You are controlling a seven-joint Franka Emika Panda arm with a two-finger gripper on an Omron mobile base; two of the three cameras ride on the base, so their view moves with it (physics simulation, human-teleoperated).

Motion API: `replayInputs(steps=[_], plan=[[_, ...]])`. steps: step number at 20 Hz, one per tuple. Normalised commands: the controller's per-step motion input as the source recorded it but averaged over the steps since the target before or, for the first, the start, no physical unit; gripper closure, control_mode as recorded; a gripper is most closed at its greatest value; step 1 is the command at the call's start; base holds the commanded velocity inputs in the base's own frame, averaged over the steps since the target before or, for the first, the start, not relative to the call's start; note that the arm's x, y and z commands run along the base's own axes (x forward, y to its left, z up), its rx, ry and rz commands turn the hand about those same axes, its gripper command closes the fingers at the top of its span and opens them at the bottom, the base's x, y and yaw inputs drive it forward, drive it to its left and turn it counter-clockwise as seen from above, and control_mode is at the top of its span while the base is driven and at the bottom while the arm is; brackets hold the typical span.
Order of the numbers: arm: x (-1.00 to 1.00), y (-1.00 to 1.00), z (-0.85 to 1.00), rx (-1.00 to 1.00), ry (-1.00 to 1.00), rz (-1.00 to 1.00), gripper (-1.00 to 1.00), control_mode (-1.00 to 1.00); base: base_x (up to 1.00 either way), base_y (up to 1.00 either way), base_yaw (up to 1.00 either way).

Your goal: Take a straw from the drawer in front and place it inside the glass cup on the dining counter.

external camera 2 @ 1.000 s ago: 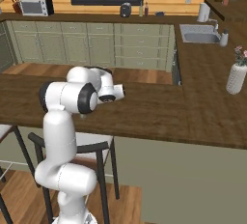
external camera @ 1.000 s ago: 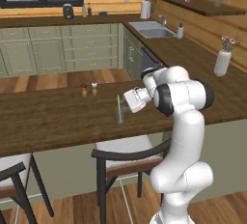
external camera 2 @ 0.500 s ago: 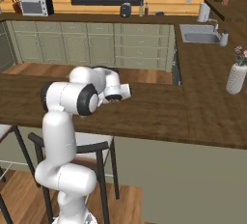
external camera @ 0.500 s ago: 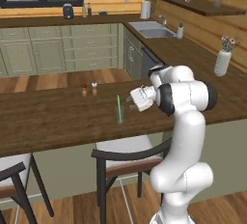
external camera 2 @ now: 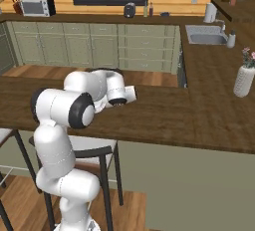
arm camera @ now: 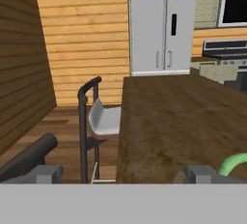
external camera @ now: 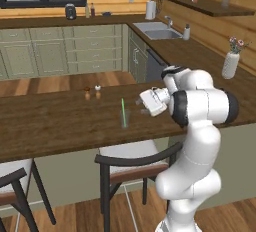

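Note:
The thin light-green straw (external camera: 122, 109) stands nearly upright in the small clear glass cup (external camera: 125, 121) near the front edge of the dark wood dining counter (external camera: 50, 121). My gripper (external camera: 140, 103) hovers just right of the straw, apart from it, at about the height of its top. In the hand view the gripper (arm camera: 123, 172) is open with nothing between its fingertips (arm camera: 46, 174), and a bit of the green straw (arm camera: 235, 162) curves in at the lower right over the dining counter (arm camera: 164, 121). The open drawer is in view at the right, beyond the counter.
Two small shakers (external camera: 92, 92) stand farther back on the counter. A dark-framed chair (external camera: 135, 158) is tucked under the counter's front edge below the cup. A white vase (external camera: 230, 64) stands on the right counter, beyond the arm (external camera 2: 74, 106).
My hand has drawn back to the right, away from the straw. The straw stays standing in the glass cup.

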Motion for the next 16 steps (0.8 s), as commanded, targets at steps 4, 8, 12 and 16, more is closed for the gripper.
replayInputs(steps=[4,8,12,16], plan=[[-0.30,0.20,0.04,0.00,0.00,0.00,-1.00,-1.00,0.00,0.00,0.00],[-0.08,0.25,0.01,-0.01,0.01,0.00,-1.00,-1.00,0.00,0.00,0.00],[-0.01,0.21,0.00,-0.03,0.02,0.00,-1.00,-1.00,0.00,0.00,0.00],[0.00,0.19,0.00,-0.02,0.02,0.00,-1.00,-1.00,0.00,0.00,0.00]])
